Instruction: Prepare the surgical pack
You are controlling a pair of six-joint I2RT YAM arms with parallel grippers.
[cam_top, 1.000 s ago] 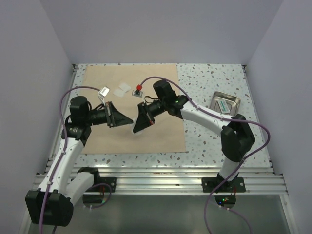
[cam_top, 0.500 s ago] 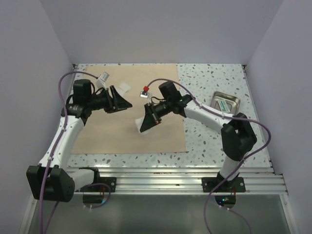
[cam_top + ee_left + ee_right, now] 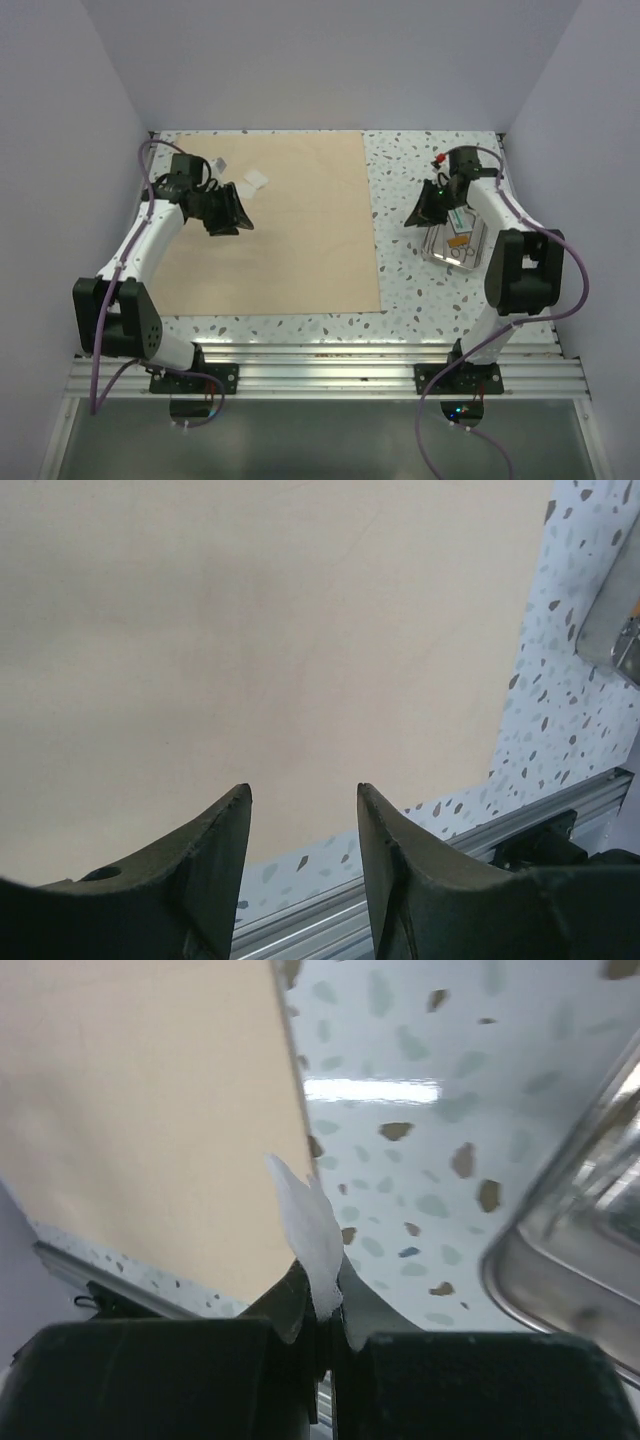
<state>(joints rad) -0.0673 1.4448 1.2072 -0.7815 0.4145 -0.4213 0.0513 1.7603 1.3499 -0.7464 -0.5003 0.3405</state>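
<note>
Right claw is pinching a white gauze scrap tight between its closed fingers, and it's hovering by the left rim of the steel tray, over the speckled counter on the right. That tray is sitting well right of the tan sheet, with small items lying inside, too small to name. Over on the far left, the left claw is hanging above the sheet, fingers apart, gripping nothing. Another gauze square is lying on the sheet just beside it, toward the far side.
</note>
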